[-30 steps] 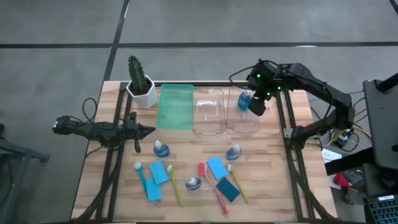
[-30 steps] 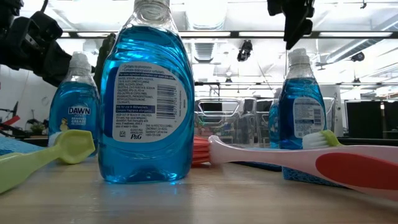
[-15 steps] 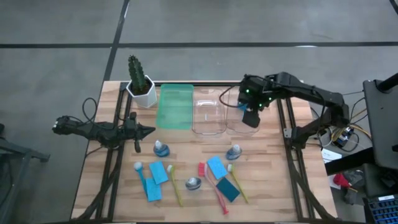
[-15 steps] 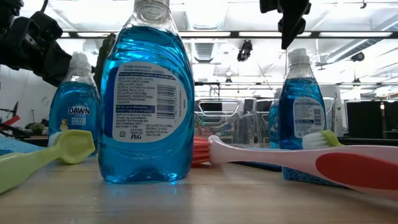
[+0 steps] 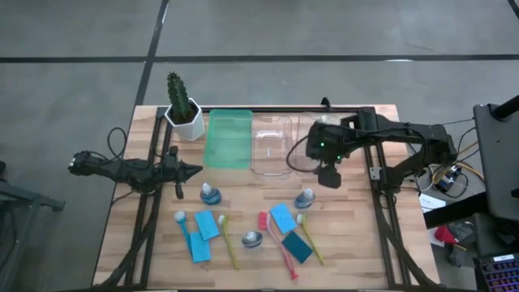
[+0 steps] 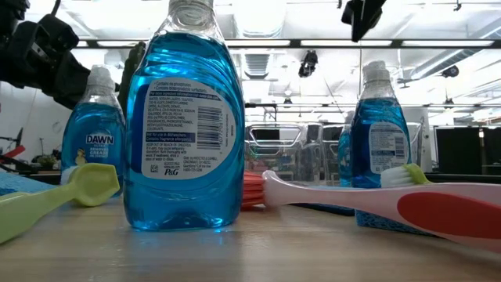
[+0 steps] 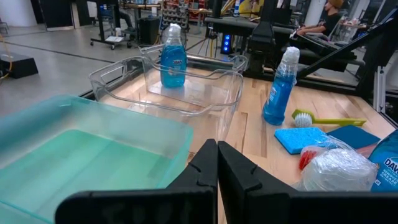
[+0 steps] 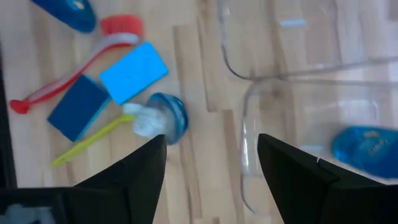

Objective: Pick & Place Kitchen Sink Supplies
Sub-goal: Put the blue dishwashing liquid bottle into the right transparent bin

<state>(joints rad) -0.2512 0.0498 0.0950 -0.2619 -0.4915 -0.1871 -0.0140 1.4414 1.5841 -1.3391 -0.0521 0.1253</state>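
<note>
Swinging away from the right-hand clear bin (image 5: 318, 142), the right gripper (image 5: 328, 174) is hanging released and empty above the wood, its fingers spread wide in the right wrist view. A second ago it was carrying a bottle over that bin; now the bottle (image 8: 364, 144) is standing inside (one supply placed, by my reading). Just beyond the gripper another bottle (image 5: 305, 197) is standing, probably the next pick. The left gripper (image 5: 191, 169) is waiting clenched near a third bottle (image 5: 209, 192). Sponges (image 5: 283, 217) and brushes (image 5: 280, 241) are lying on the wooden table (image 5: 357, 243), with a green bin (image 5: 227, 139) and cactus (image 5: 180, 101) behind. Around it, grey floor is showing.
</note>
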